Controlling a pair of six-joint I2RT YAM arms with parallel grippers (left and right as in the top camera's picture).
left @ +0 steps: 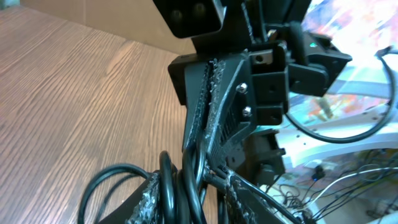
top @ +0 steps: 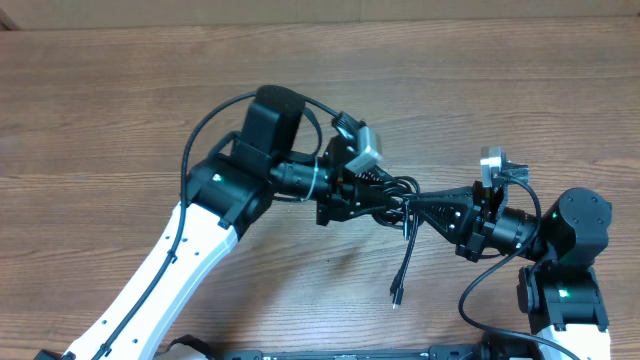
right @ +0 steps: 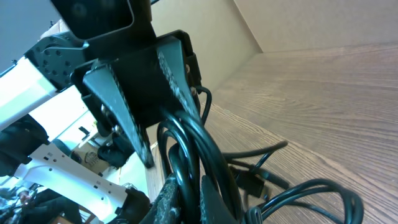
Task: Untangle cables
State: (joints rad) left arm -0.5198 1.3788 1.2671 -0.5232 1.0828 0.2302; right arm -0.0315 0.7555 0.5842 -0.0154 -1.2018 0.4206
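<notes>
the wooden tabletop [top: 120,110] spreads wide beneath both arms. the left arm [top: 170,270] and the right arm [top: 575,225] reach toward each other, and their grippers meet tip to tip above the wood. the right gripper [top: 418,203] is fully closed and pinches the cables [right: 198,149] between its pads. the left gripper [top: 385,203] sits just beside it, its jaws narrowed with the same cords running between them; whether they truly pinch, i cannot tell. the cables bunch in a small black tangle right between the two grippers, with loops bulging out beside the tips. one loose strand [top: 404,262] trails away from the tangle on the robot's side of the grippers, ending in a small plug [top: 396,296] well apart from both tips.
</notes>
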